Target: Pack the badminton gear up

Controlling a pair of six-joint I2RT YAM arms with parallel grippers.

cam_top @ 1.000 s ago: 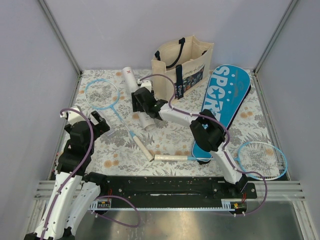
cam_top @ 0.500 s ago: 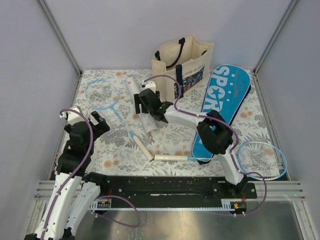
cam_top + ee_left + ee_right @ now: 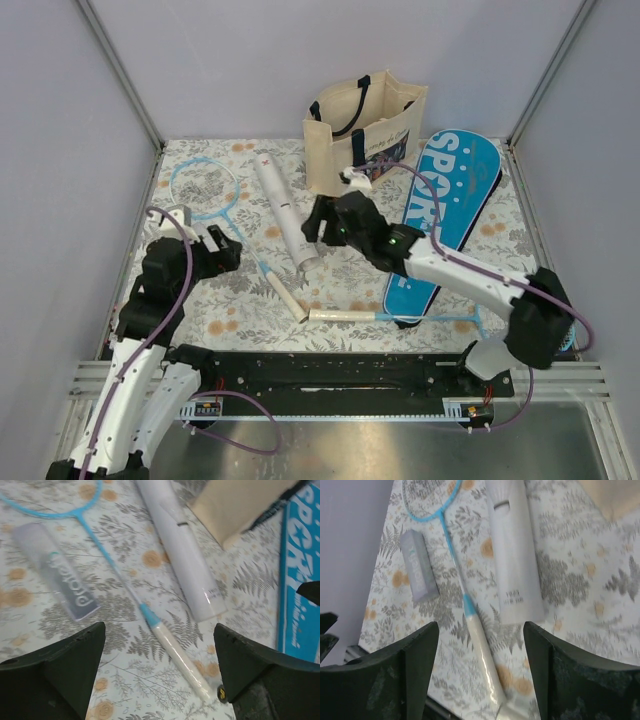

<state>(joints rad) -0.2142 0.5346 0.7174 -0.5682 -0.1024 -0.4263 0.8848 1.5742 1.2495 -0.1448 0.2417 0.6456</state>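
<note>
white tube (image 3: 284,208) lies flat between the light-blue racket (image 3: 287,297) and the tote bag (image 3: 340,140). judged light, stiff, smooth, liable to roll; grip across mid-length. left gripper (image 3: 228,248) and right gripper (image 3: 316,226) both gape, holding nothing.

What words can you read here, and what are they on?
"SPOR": blue case; the right arm covers what follows.
Grey packet: one word, too blurred.
White tube: small print, unreadable.
Tote bag: print too small.
</note>
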